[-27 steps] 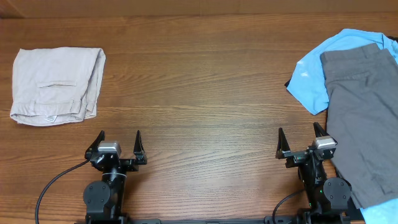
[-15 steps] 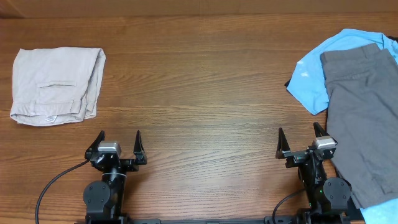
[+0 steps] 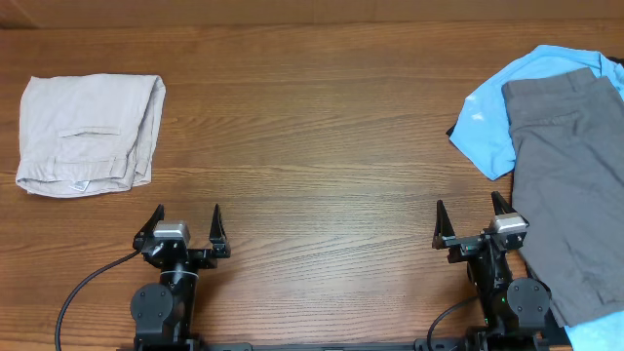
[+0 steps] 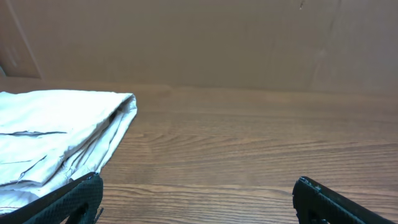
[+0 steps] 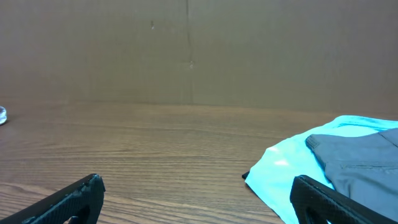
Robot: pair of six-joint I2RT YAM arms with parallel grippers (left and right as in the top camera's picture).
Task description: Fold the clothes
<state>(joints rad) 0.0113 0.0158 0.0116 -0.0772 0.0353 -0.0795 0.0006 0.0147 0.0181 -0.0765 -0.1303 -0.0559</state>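
Left gripper [image 3: 187, 211]: 2 black fingers spread wide, nothing between them, tips well above the wood. Right gripper [image 3: 468, 205]: same wide spread, nothing held. Both sit at the near edge of the table, well apart from each other. 1 black cable [image 3: 83, 292] curls off by my left arm's base.

Surface: table [image 3: 322, 127] of brown wood-grain board, smooth, the grain running left to right. Behind it in both wrist views stands a flat, plain brown wall [image 4: 217, 43] with a faint vertical seam.

The grey shorts [image 3: 565, 185] lie flat at the far right of the table, just beside my right gripper's outer finger. The waistband is at the far end and the legs run toward me. Dark grey woven cloth, matte, with 1 slit pocket visible below the waistband. They rest on top of the blue T-shirt [image 3: 497, 117] and have not been folded.

The T-shirt is light blue, soft-looking and rumpled, sticking out from under the shorts on the left, at the far end and at the near right corner. There is a pale patch on it, too small to read.

The beige shorts [image 3: 88, 132] lie at the far left, well apart from my left gripper, folded into a rough rectangle with 1 slit pocket showing.

Count: 2 grippers, 4 fingers, 3 garments (2 shorts, 1 T-shirt), 2 cables.
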